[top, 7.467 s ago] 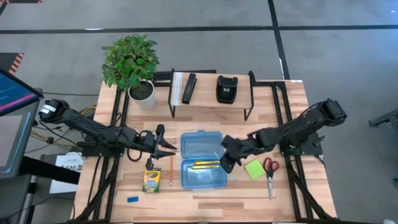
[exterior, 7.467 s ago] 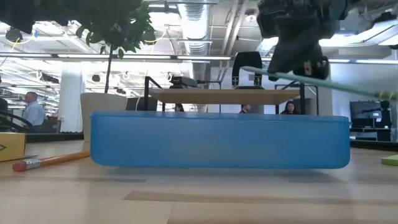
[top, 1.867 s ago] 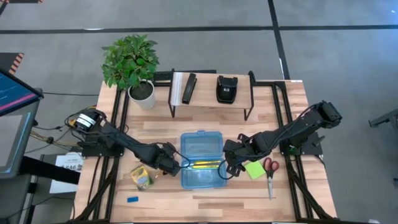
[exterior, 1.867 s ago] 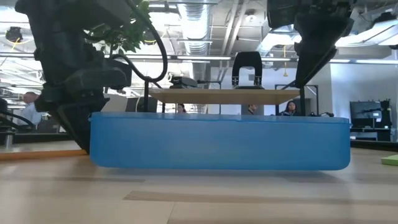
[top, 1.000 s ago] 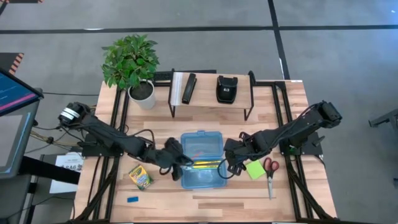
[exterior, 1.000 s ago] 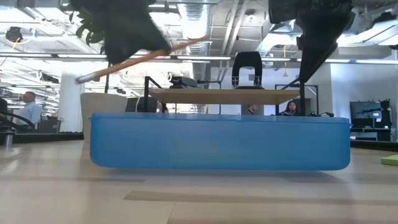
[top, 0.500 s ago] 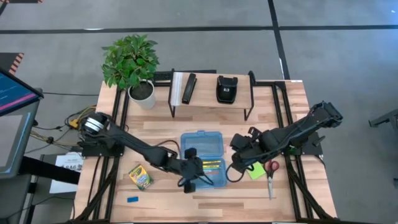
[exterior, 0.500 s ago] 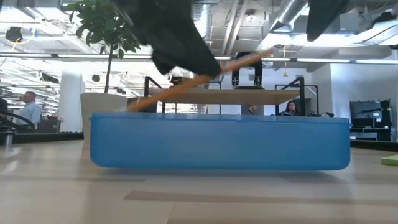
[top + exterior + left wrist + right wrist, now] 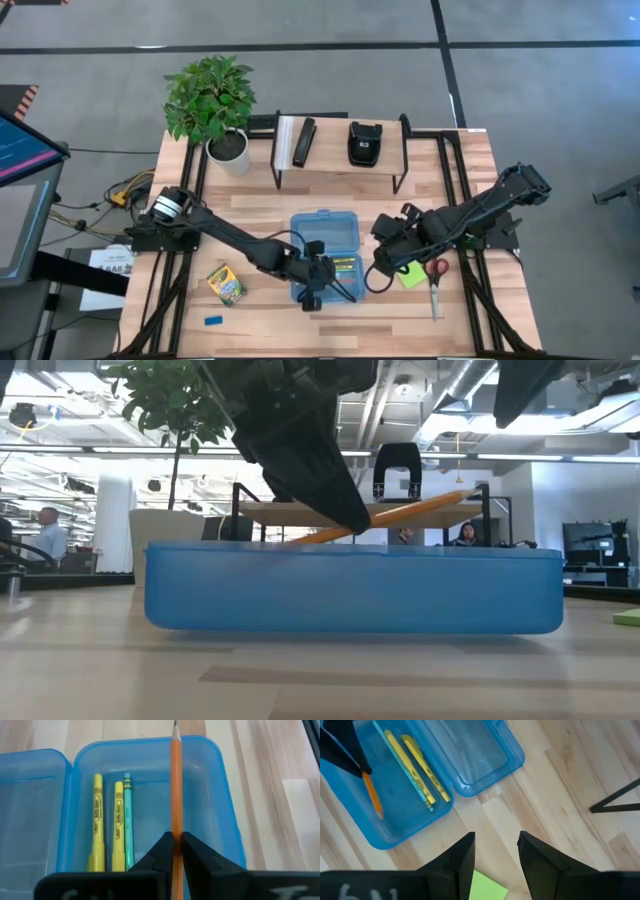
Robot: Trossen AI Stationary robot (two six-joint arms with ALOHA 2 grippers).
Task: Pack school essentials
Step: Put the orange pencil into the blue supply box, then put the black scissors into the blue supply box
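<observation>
Left claw (image 9: 176, 845) clamped (right (image 9: 495, 851) apart)

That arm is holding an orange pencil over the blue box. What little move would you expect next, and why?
Probably a slight lowering, then opening the fingers. The left gripper is shut on the orange pencil, which hangs tilted above the open blue box, over the bare part beside the yellow highlighters and teal pen. The right gripper waits open above the sticky-note pad.

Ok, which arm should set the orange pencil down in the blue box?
Left. Its claw is shut on the pencil right over the box. The right claw hangs open and empty above the green note pad.
</observation>
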